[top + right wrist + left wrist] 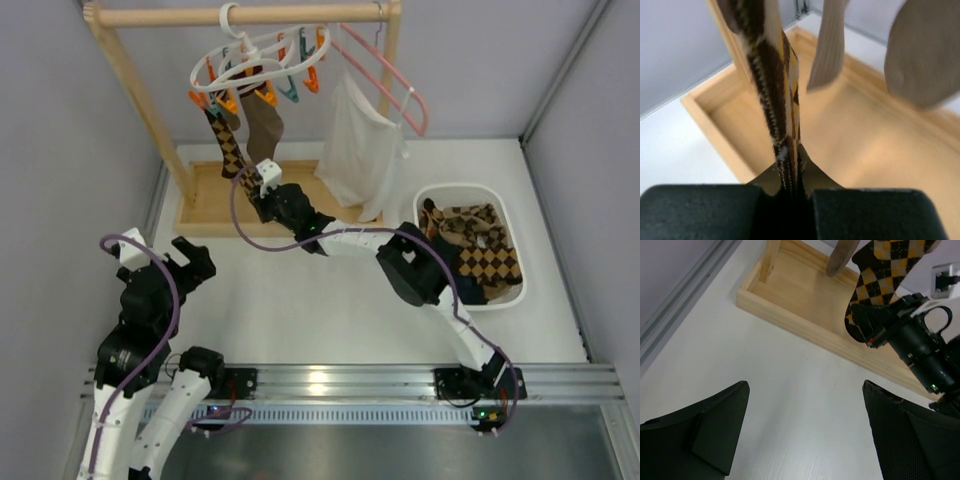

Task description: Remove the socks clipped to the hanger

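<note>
— Where's the argyle sock (228,148)?
— Hanging lengthwise straight down from the hanger (262,55), with its clipped end up. Its free end is down between the jaws of the right gripper (258,197), which are clenched on it.
— Anything beside it?
— A plain brown sock (265,125) dangles just beyond those jaws.
— And the left gripper (186,262)?
— Jaws spread wide with nothing between them. The argyle sock is well ahead of them.

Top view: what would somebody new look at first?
Probably the right gripper, pinched shut on a diamond-patterned sock hanging from the white ring hanger on the wooden rail at the back. Next, the white basket on the right, already holding more socks.
</note>
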`<action>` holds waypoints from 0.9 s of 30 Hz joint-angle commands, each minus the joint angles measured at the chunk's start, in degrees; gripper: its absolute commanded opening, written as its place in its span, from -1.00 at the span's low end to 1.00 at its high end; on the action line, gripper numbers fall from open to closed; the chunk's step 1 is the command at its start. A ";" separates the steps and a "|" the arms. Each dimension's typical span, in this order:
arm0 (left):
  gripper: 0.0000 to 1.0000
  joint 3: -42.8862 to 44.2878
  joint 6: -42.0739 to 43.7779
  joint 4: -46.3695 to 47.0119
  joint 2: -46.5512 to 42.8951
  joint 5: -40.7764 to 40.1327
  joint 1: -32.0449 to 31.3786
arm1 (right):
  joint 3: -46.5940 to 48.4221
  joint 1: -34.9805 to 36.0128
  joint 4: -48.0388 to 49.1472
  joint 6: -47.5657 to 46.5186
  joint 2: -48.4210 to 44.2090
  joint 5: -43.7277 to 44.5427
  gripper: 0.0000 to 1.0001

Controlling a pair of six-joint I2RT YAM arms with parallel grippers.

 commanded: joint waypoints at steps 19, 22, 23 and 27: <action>0.97 29.22 2.01 2.21 26.03 6.31 0.30 | -52.99 -0.11 12.99 6.60 -44.62 -9.86 -1.00; 0.97 38.36 1.83 2.20 34.39 4.91 0.30 | -52.73 1.91 12.11 6.43 -44.45 -5.64 -1.00; 0.97 40.73 2.35 2.12 36.60 4.64 0.30 | -52.56 2.44 11.85 7.04 -44.36 -3.37 -1.00; 0.97 51.44 2.35 2.29 45.75 3.84 0.30 | -51.77 5.68 10.71 7.57 -44.36 3.23 -1.00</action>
